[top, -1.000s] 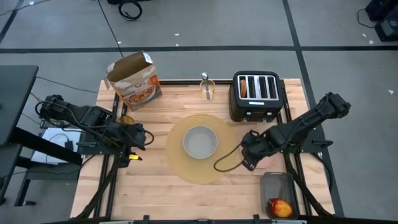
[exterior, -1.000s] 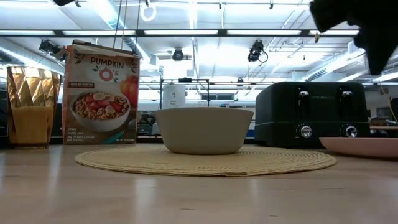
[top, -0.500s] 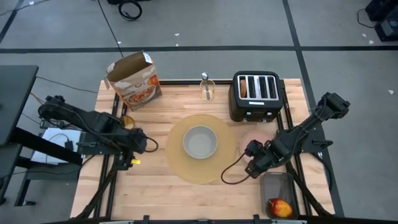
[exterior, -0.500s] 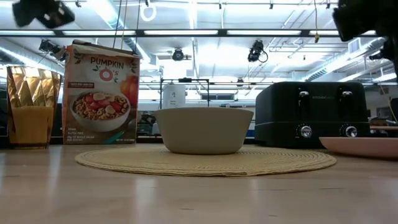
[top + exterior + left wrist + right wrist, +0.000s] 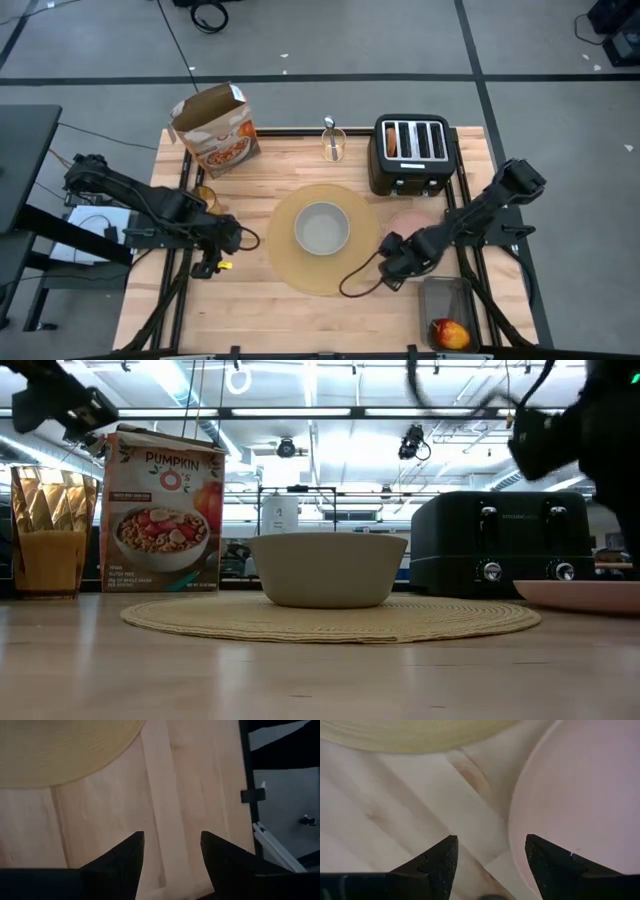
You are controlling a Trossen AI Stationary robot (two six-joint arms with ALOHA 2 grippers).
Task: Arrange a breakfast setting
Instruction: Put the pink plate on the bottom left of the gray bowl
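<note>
The right gripper [image 5: 392,268] is held low over the table between the round tan placemat [image 5: 285,262] and the pink plate [image 5: 408,222]; its fingers [image 5: 440,857] are parted with nothing between them, and bare wood and the plate's edge are seen past them. The left gripper [image 5: 212,258] is poised over bare wood just beside the placemat's other side, its fingers [image 5: 125,857] likewise parted and empty.

A risk is judged at the plate: if the right gripper is lowered onto the thin rim, the plate could be tipped or pushed against the black toaster [image 5: 410,152] just behind it. The cable looped from that arm hangs in the air above the placemat's edge and could be dragged across it, by which the mat and the grey bowl [image 5: 321,228] centred on it might be shifted.

The toast slice [image 5: 390,143] is seen in a toaster slot. The red apple [image 5: 450,332] is kept in a container at the near right corner. The amber tumbler [image 5: 204,195] is partly hidden by the left arm and could be knocked. The silver spoon [image 5: 329,128] stands in a glass at the far edge, near the orange cereal box [image 5: 215,130].
</note>
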